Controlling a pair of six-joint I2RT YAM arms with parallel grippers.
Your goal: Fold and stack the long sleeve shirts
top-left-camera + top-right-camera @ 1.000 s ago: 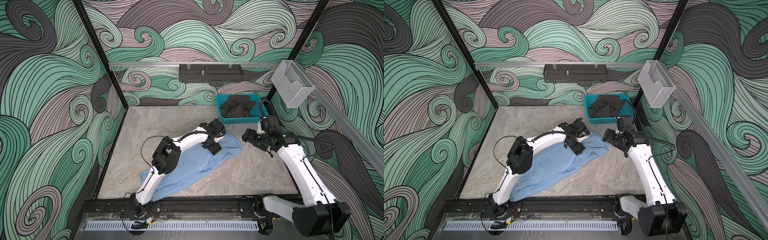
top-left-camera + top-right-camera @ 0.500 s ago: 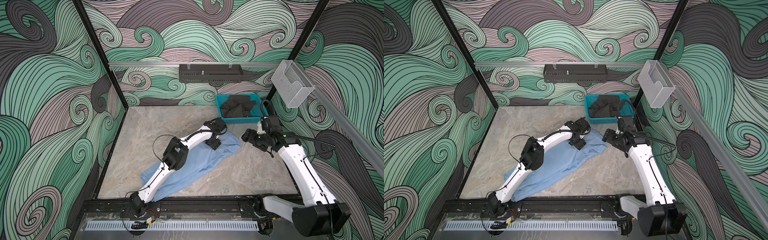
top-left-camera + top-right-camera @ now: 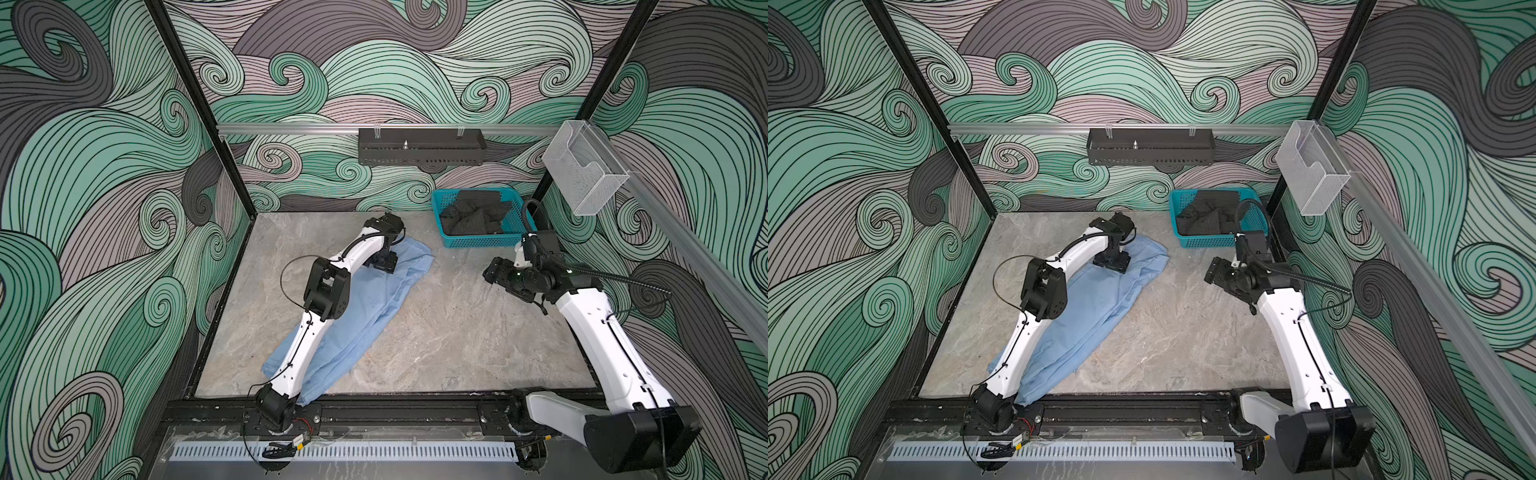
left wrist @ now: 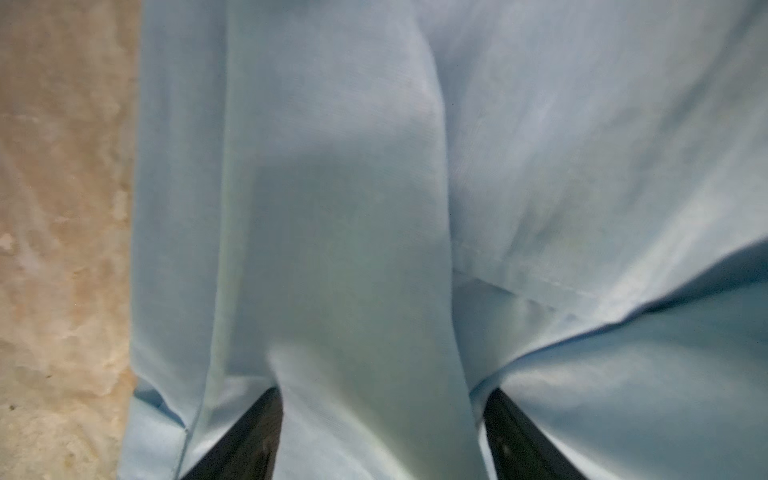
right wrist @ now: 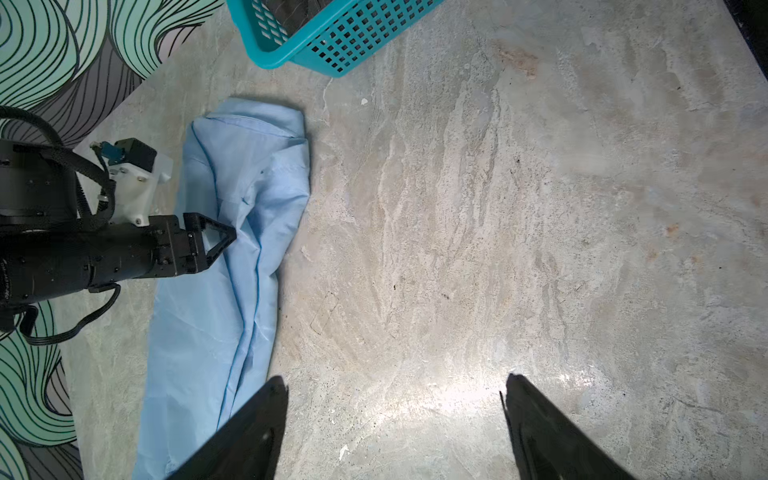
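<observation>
- While the marbled tabletop [image 3: 457,332] is mostly bare, the light blue shirt [image 3: 365,307] lies across its left half as one long rumpled band. It runs from the near left edge diagonally toward the far middle. It looks only roughly gathered, so I judge the proper folding is yet to come.
- At the far right stands a teal mesh basket [image 3: 478,240] holding dark cloth [image 3: 473,216], apart from the shirt's far end. Any fold should be laid clear of it.
- Down on the shirt's far end sits the left gripper [image 3: 384,264]. In the left wrist view its fingers [image 4: 253,440] stand apart with a raised ridge of cloth [image 4: 374,353] between them, and nothing is pinched now. The step in hand seems to be letting go there after dragging the shirt to the left.
- The thin weave will slip, so the jaws should close again only once they have all the layers of the ridge.
- Over bare table, right of the shirt and in front of the basket, the right gripper [image 3: 492,272] hangs with jaws apart and empty. It would do best to take the matching corner so the edge lifts level.
- A stitched hem [image 4: 519,286] crosses the cloth near the fingers, and catching that firmer edge should give the surest hold.
</observation>
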